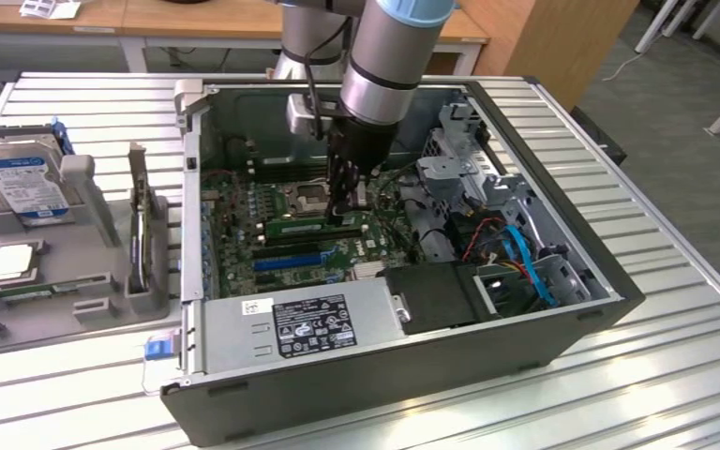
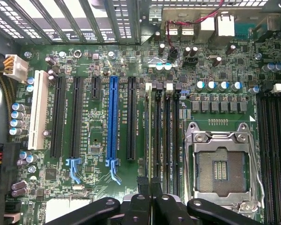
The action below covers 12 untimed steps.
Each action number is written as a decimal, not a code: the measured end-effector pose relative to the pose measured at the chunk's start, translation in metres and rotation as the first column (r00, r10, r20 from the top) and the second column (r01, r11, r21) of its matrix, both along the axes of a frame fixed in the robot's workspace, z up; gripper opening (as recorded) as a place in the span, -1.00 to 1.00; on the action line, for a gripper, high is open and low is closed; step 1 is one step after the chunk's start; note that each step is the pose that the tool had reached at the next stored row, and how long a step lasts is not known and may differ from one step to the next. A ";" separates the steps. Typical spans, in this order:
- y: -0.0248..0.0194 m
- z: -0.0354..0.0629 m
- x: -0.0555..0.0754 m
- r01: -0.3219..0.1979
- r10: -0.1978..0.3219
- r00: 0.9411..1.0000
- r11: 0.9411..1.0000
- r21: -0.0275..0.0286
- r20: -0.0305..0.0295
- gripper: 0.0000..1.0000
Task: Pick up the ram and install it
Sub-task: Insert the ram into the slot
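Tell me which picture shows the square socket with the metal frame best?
The wrist view: the socket sits close, seen from straight above, its metal frame plain. The exterior view shows the socket far off, at a slant.

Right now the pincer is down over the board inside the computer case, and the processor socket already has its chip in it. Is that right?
Not quite. The pincer is down over the board inside the computer case, but the processor socket is empty: the wrist view shows its bare contacts, no chip.
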<state>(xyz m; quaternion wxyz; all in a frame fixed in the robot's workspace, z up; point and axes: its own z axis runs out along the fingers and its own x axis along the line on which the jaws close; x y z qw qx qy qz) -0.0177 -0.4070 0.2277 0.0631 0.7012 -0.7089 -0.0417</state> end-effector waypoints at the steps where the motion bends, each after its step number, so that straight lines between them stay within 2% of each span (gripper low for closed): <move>1: 0.0000 -0.0001 0.000 0.000 0.000 1.000 1.000 0.000 0.000 -0.76; 8: 0.0000 -0.0005 0.000 0.000 0.000 1.000 1.000 0.000 0.000 -0.76; 12: -0.0014 -0.0005 0.000 0.000 0.000 1.000 1.000 0.000 0.000 -0.76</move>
